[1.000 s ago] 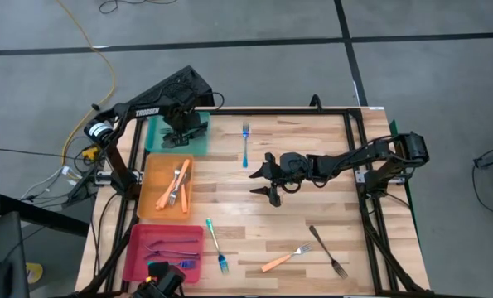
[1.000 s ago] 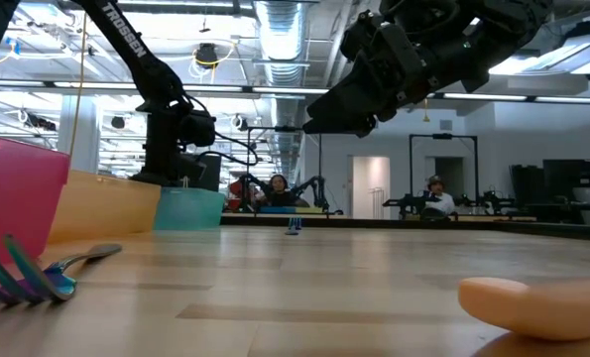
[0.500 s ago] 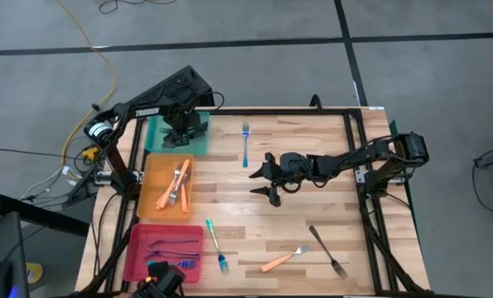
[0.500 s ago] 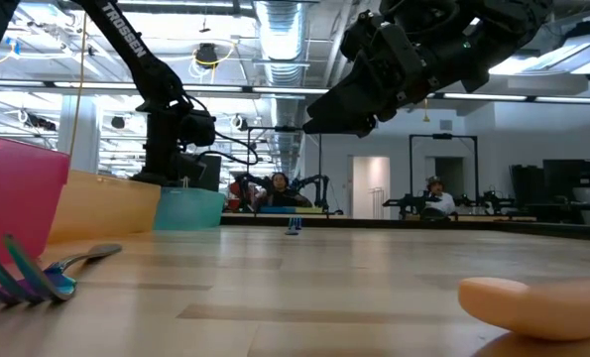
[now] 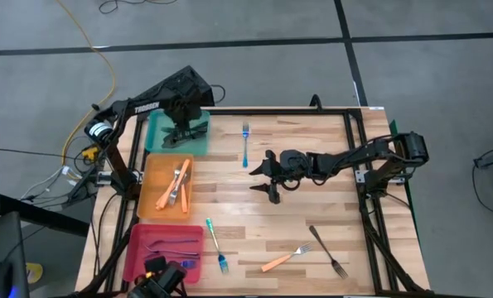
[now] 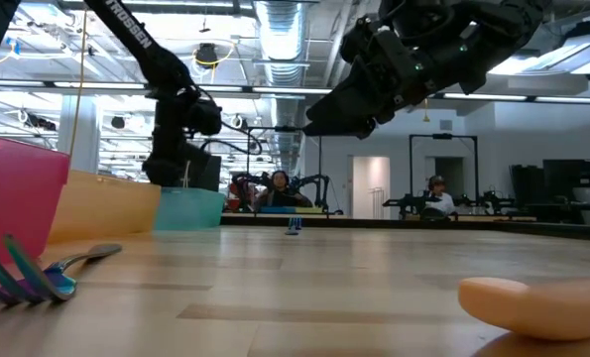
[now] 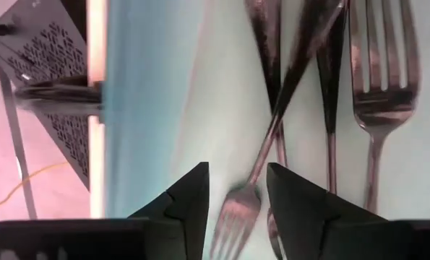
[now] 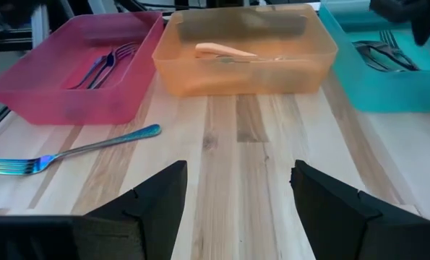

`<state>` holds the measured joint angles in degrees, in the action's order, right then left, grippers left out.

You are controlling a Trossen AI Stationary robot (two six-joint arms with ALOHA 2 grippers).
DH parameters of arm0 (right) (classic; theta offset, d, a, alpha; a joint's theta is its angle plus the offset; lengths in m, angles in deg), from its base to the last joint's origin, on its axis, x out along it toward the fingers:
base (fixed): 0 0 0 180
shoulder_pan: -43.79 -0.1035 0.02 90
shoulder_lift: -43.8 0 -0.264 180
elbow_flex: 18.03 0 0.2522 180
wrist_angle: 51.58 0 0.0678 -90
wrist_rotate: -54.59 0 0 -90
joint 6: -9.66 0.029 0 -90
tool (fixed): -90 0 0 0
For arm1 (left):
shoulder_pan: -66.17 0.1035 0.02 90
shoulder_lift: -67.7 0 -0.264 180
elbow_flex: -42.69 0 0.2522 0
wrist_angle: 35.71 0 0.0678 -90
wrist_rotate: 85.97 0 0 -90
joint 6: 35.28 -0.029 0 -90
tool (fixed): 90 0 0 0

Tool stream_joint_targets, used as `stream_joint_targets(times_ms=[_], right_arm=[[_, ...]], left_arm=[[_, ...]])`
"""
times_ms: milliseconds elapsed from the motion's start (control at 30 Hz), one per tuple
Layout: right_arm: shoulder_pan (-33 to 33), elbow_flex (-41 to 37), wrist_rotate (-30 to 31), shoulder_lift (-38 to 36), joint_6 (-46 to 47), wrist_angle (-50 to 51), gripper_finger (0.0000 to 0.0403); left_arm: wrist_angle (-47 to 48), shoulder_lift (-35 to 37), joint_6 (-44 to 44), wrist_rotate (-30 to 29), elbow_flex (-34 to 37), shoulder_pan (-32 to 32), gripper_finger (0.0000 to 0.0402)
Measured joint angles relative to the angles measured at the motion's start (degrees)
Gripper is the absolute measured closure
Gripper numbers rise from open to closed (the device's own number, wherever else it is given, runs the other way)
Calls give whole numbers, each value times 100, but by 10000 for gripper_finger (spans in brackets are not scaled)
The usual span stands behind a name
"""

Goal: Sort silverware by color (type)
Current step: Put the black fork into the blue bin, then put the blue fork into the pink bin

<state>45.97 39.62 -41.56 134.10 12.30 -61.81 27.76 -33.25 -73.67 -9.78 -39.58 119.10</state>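
Note:
My left gripper (image 7: 238, 189) hangs open, pointing down over the teal tray (image 5: 155, 134) at the table's far left. Several dark grey forks (image 7: 377, 72) lie flat on the tray's floor. One of them (image 7: 276, 133) slants with its head below the gap between my fingers, and I see no touch. My right gripper (image 5: 263, 176) hovers open above the table's middle with nothing in it. On the wood lie a blue fork (image 5: 245, 142), a teal-handled fork (image 5: 215, 244), an orange-handled fork (image 5: 281, 260) and a dark fork (image 5: 329, 251).
The orange tray (image 5: 151, 194) with orange forks and the pink tray (image 5: 138, 252) with a few forks stand in a row along the left edge, nearer than the teal one. A black frame rail (image 5: 358, 165) runs along the table's right side.
My left gripper has risen a little above the teal tray, most of it in the last half second. My right arm has kept still.

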Motion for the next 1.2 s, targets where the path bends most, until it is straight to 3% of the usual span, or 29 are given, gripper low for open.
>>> stream_joint_targets(times_ms=[167, 333, 533, 667, 867, 1000, 1200], right_arm=[[95, 0, 45, 0, 209, 200, 134], [100, 1, 183, -69, 377, 834, 134], [-67, 180, 957, -438, 484, 2352, 134], [-286, 288, 1627, -798, 839, 3197, 134], [-265, 292, 2885, -1049, 1672, 3226, 134], [-32, 295, 3320, -931, 2192, 3057, 134], [332, 304, 3370, -371, 2294, 2226, 134]], left_arm=[[862, 2, 407, 190, -743, -50, 276], [1757, 4, 693, 1134, -1643, -293, 276], [2030, 134, 868, 2507, -2608, -956, 276], [1759, 434, 992, 3034, -2906, -1672, 276], [1108, 924, 1798, 3261, -2918, -2962, 276], [966, 1047, 2187, 3226, -2918, -3962, 276], [817, 1081, 2683, 2256, -2915, -5486, 276]])
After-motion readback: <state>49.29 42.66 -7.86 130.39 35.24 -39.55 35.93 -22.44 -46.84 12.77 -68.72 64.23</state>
